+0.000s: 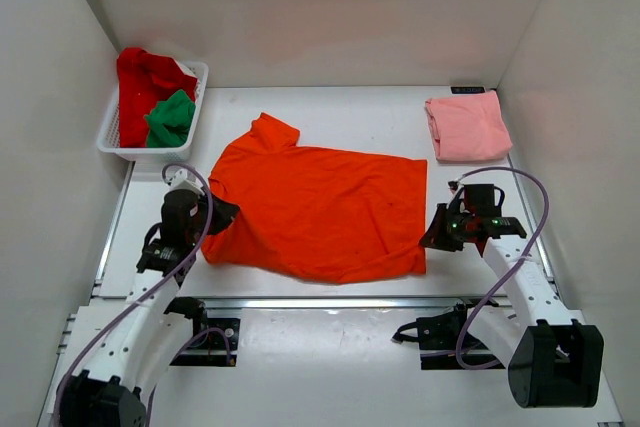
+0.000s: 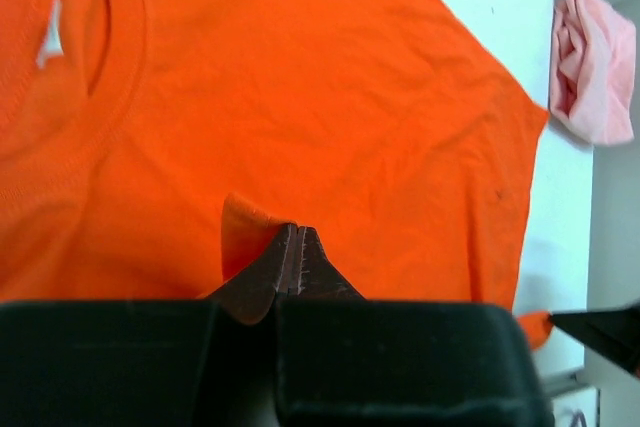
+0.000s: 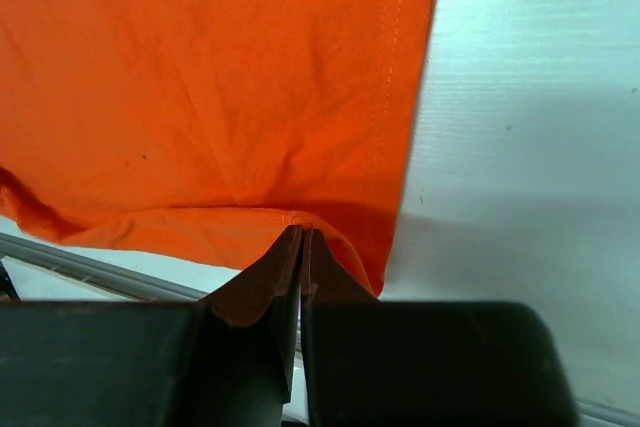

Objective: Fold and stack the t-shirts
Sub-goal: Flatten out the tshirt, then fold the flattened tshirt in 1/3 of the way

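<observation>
The bright orange t-shirt (image 1: 320,207) lies spread flat in the middle of the table, collar to the left. My left gripper (image 1: 215,215) is shut on a small raised fold of its left edge; in the left wrist view the pinched flap stands at the gripper (image 2: 297,232) on the orange t-shirt (image 2: 300,97). My right gripper (image 1: 432,237) is shut on the near right hem corner, seen at the gripper (image 3: 302,235) where the orange t-shirt (image 3: 220,77) hem curls up. A folded salmon pink t-shirt (image 1: 467,127) lies at the back right.
A white slotted basket (image 1: 115,137) at the back left holds a red t-shirt (image 1: 140,77) and a green t-shirt (image 1: 172,117). White walls close in the table on three sides. The pink t-shirt (image 2: 590,67) also shows in the left wrist view.
</observation>
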`<state>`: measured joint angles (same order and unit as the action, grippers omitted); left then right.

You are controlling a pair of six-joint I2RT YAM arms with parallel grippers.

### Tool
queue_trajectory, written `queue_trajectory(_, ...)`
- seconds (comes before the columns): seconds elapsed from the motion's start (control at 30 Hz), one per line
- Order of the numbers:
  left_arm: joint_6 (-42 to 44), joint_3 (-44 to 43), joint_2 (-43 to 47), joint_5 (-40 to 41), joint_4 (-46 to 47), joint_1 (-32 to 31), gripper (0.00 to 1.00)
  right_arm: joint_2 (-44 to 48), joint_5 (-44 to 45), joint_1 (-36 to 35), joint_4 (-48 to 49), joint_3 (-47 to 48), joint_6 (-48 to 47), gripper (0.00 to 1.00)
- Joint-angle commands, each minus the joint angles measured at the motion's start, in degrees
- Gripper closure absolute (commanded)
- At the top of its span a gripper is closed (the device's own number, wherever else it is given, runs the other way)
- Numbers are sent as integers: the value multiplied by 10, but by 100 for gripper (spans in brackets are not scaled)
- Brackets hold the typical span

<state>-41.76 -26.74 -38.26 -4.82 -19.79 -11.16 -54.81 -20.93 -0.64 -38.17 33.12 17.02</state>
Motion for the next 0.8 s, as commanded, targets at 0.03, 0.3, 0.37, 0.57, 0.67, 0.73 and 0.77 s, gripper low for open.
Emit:
queue_trajectory(0.03, 32, -35, -44, 22, 70, 31, 100, -1, -13, 6, 39, -2, -15, 99)
queue_trajectory(0.3, 47, -38, -102, 25, 137, 45, 100, -14, -7, 25, 59, -5, -8, 100)
queue_trajectory(0.37, 48, -41, -115, 12, 154, 44, 100, -13, -1, 29, 61, -3, -5, 100)
queue_trajectory(0.57, 56, -60, -152, 16, 173, 56, 100, -13, 10, 45, 64, -8, -2, 100)
queue_trajectory(0.67, 64, -69, -155, 24, 169, 57, 100, -3, 16, 50, 70, -11, 0, 100)
queue_trajectory(0.73, 67, -74, -156, 30, 165, 57, 100, -3, 17, 57, 67, -12, -1, 100)
queue_trajectory(0.77, 65, -74, -154, 31, 171, 55, 100, -2, 19, 57, 72, -11, -1, 100)
